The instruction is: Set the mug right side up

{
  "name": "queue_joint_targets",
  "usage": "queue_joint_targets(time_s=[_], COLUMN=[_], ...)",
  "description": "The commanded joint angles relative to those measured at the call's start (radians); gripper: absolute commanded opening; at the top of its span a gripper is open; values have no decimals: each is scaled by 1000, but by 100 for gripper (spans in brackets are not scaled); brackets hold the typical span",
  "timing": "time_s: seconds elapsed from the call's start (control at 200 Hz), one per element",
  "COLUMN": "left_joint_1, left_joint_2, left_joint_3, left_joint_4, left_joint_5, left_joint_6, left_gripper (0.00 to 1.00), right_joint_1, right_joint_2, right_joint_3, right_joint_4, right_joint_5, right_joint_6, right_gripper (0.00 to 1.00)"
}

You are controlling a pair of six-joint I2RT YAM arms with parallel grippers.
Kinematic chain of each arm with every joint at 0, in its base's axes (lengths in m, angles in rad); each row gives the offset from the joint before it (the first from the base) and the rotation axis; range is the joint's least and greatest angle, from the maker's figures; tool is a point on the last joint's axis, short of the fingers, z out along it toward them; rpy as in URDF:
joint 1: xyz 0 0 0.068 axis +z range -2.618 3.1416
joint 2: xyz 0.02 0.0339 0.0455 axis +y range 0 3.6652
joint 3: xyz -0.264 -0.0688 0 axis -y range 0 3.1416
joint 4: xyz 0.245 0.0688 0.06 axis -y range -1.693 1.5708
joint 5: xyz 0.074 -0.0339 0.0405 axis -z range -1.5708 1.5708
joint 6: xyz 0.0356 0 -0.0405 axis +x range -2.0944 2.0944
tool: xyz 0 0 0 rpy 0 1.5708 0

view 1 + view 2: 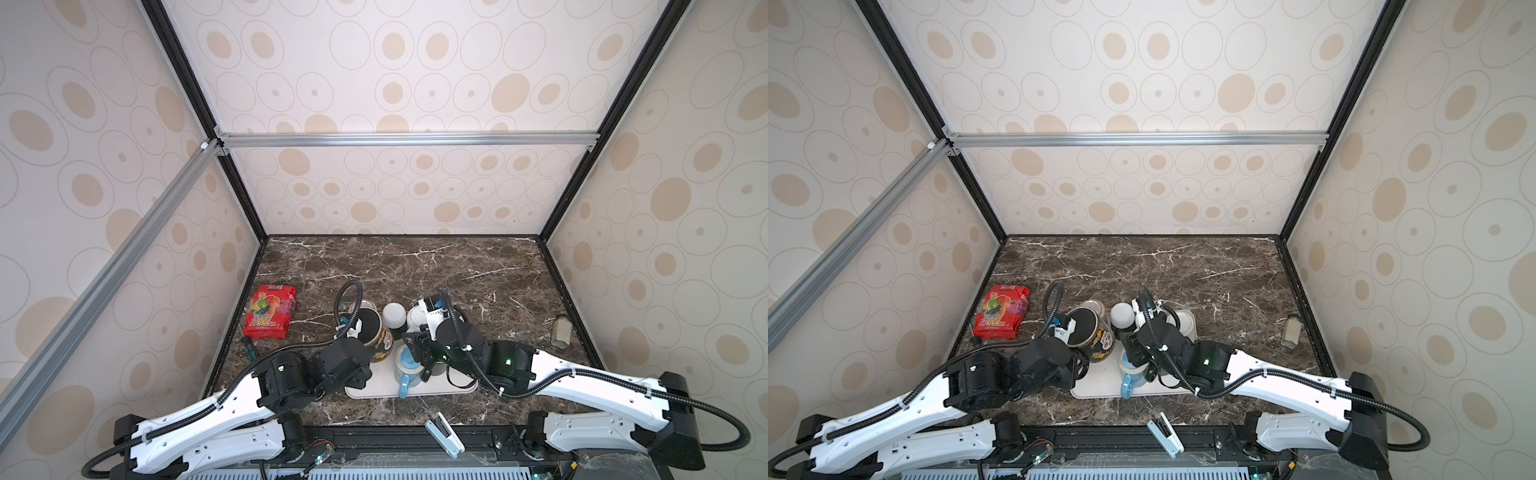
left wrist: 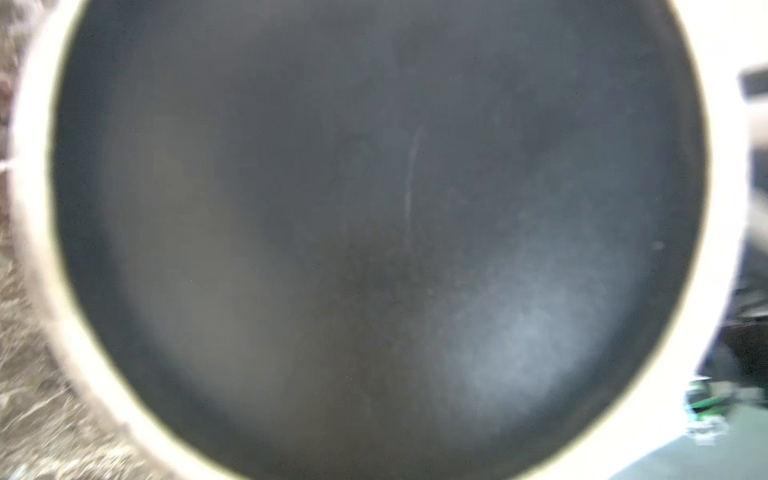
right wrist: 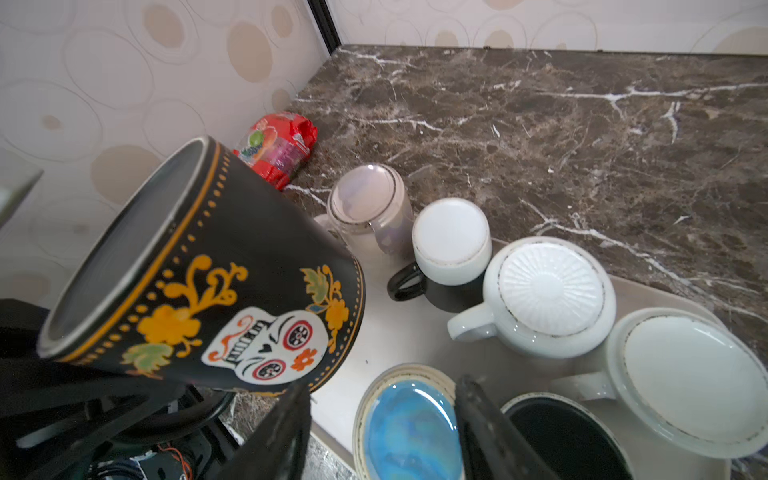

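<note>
A black mug with a painted skull (image 1: 380, 340) (image 1: 1096, 340) (image 3: 249, 257) hangs tilted over the left end of the white tray (image 1: 374, 390) (image 3: 399, 332). Its dark round end with a pale ring faces up and left, and fills the left wrist view (image 2: 374, 228). My left gripper (image 1: 357, 338) is shut on the mug from below, its fingers hidden. My right gripper (image 1: 424, 361) (image 3: 382, 419) is open just above a blue mug (image 1: 405, 365) (image 3: 407, 424) standing on the tray, touching nothing.
On the tray, bottoms up, stand a pearly mug (image 3: 368, 203), a white-and-black mug (image 3: 451, 245) and two white mugs (image 3: 548, 291); a black one (image 3: 561, 436) is beside them. A red sweets packet (image 1: 271, 311) lies left, a glass jar (image 1: 561, 330) right, a stapler (image 1: 444, 434) in front.
</note>
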Motion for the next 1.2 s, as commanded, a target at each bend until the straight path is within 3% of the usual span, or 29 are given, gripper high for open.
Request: queue_joint_targets(time_s=[0.0, 0.09, 0.23, 0.42, 0.555, 0.665, 1.19], left_joint_1=[-1, 15, 100, 354, 491, 550, 627], left_joint_2=[-71, -83, -64, 24, 130, 201, 393], left_joint_3=[90, 83, 65, 8, -35, -44, -44], left_joint_4=[231, 406, 643, 950, 1182, 1342, 1678], left_joint_5=[-84, -72, 1, 303, 533, 630, 797], left_joint_6=[80, 150, 240, 224, 105, 27, -190], left_gripper=[0, 0, 0, 0, 0, 0, 0], right_joint_1=[-74, -206, -361, -480, -518, -544, -617], right_joint_2=[-46, -84, -123, -104, -74, -46, 198], right_joint_3=[29, -22, -91, -106, -114, -118, -142], right_joint_4=[20, 131, 321, 485, 573, 609, 1106], right_joint_5=[-104, -351, -645, -868, -942, -969, -1043], right_joint_6=[7, 80, 165, 254, 302, 338, 587], right_gripper=[57, 55, 55, 53, 54, 53, 50])
